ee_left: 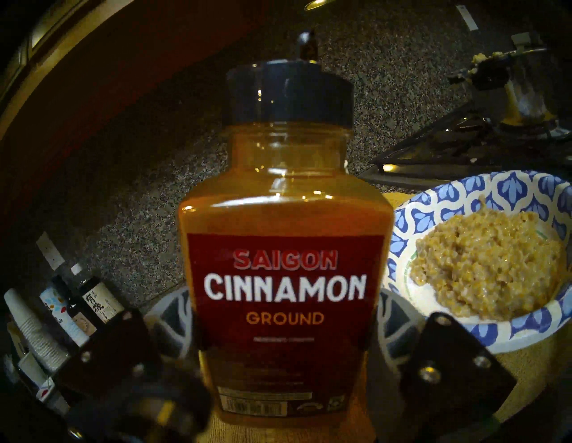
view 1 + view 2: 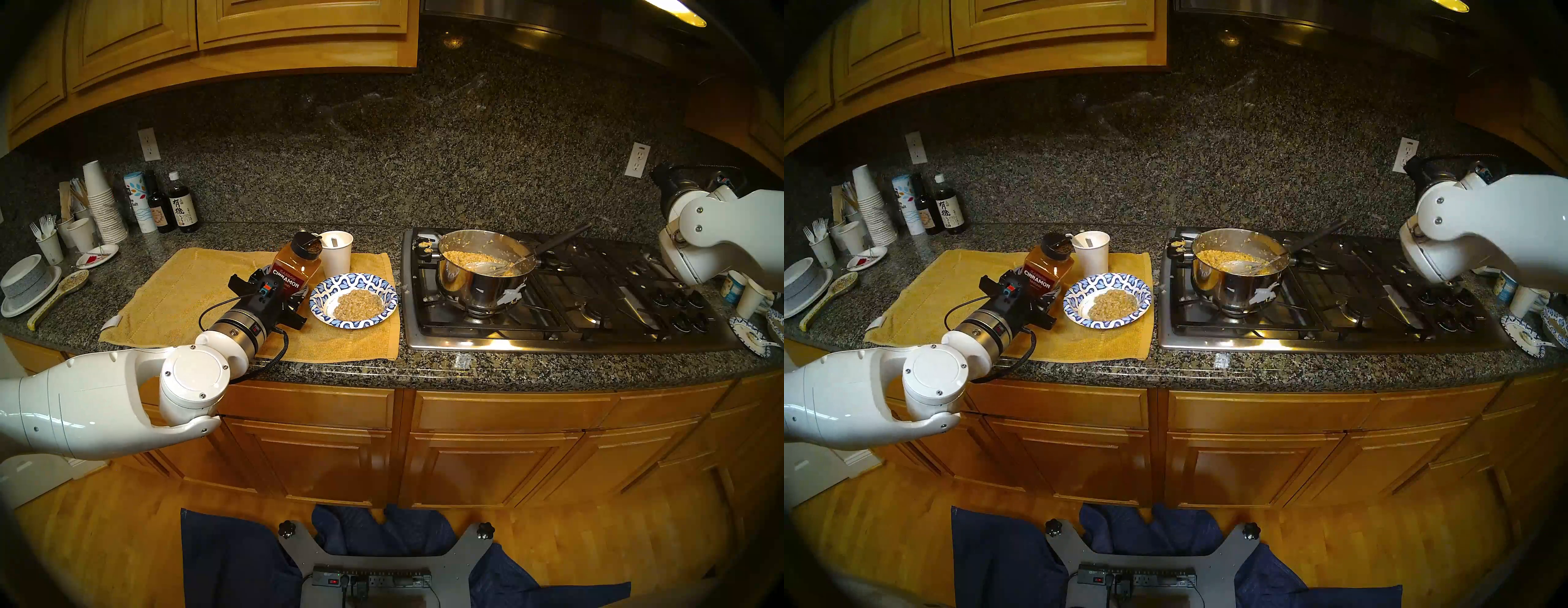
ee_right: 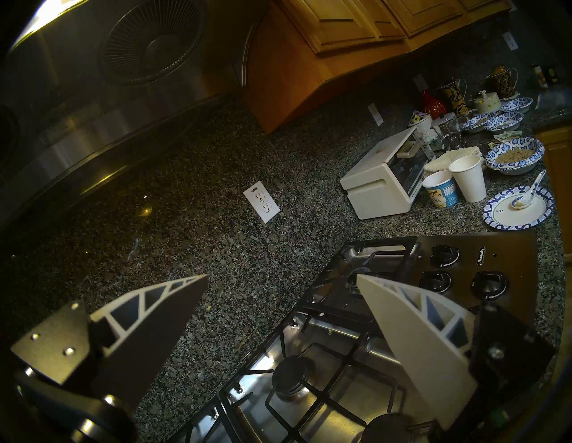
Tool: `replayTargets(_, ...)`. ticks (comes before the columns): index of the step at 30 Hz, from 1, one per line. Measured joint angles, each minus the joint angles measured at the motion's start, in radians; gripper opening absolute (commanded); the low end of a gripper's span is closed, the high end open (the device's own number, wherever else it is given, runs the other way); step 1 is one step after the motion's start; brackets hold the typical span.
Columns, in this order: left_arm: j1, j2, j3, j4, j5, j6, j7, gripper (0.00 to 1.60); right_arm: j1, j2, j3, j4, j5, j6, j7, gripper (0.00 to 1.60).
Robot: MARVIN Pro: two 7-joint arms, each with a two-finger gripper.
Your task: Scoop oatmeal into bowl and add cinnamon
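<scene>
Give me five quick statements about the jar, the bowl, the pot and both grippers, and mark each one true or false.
1. The left gripper holds the cinnamon jar. True.
2. The bowl is empty. False: oatmeal lies in its centre.
3. The jar's flap is open. True: it stands up from the black cap.
4. The right gripper holds a spoon. False: it is open and empty above the stove.
5. The pot sits on the yellow towel. False: it is on the stove; the bowl is on the towel.
</scene>
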Motion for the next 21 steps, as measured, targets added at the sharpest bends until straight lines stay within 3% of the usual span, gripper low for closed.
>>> replayTargets(21, -0.014, 0.066, 0.042, -0.028, 0.38, 0.208, 0.019, 0.0, 0.0, 0.0, 0.0, 0.0, 0.0, 0.0, 0.0, 1.6)
